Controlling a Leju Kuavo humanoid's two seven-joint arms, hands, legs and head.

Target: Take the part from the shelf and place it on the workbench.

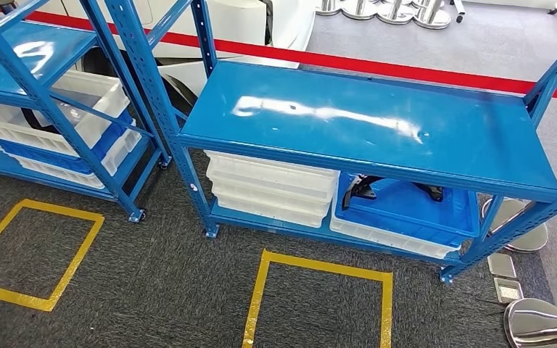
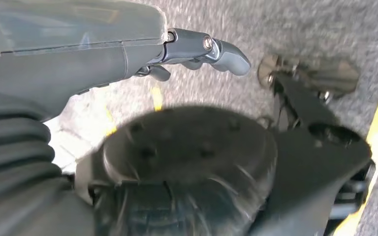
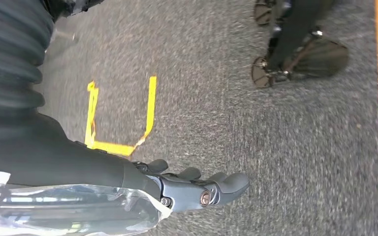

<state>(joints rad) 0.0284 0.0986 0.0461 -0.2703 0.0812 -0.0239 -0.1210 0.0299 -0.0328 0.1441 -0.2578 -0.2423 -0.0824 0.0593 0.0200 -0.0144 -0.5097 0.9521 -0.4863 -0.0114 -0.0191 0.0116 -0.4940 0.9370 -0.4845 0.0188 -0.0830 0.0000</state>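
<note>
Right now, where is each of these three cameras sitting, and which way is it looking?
Head view: high on the body, looking forward and down at the blue shelf, its white bins and the yellow floor squares.
Left wrist view: behind the left hand, facing the grey carpet.
Right wrist view: behind the right hand, facing the carpet too.
Shared: both wrist views show carpet and yellow tape; both hands hold nothing.

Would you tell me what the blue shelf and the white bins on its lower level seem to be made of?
The blue shelf looks like painted sheet metal: glossy, with light glare streaks and perforated uprights. The white bins look like moulded plastic, smooth and matt, with stacked rims.
</note>
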